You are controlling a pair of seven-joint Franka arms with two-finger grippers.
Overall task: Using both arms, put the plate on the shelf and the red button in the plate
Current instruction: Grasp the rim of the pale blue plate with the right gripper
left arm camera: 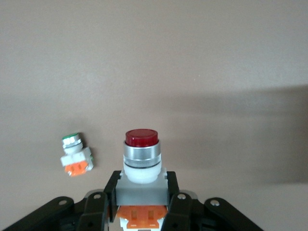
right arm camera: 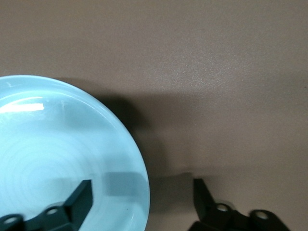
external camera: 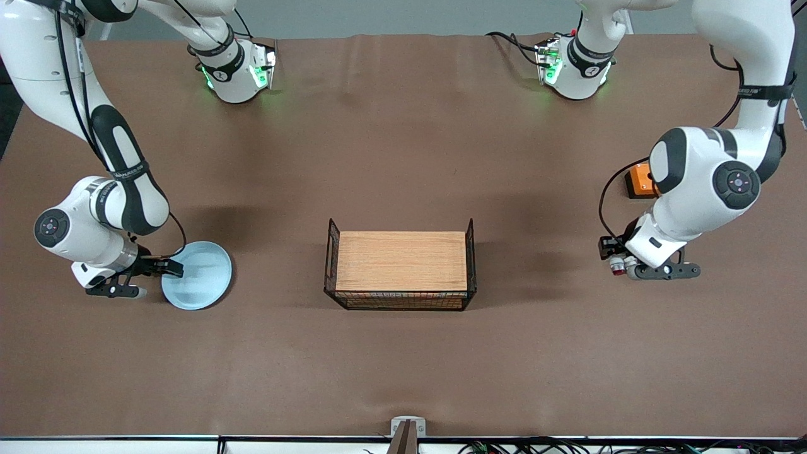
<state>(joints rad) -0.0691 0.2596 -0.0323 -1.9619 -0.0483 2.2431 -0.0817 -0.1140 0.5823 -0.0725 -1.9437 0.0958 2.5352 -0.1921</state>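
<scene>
Left wrist view shows left gripper (left arm camera: 143,204) clamped on the red button (left arm camera: 142,156), long axis running straight out from the fingers, red cap leading, up off the table (external camera: 403,353) near the left arm's end. Right gripper (right arm camera: 142,195) spread wide, straddling the plate (right arm camera: 57,159) rim near the right arm's end, plate lying flat.
</scene>
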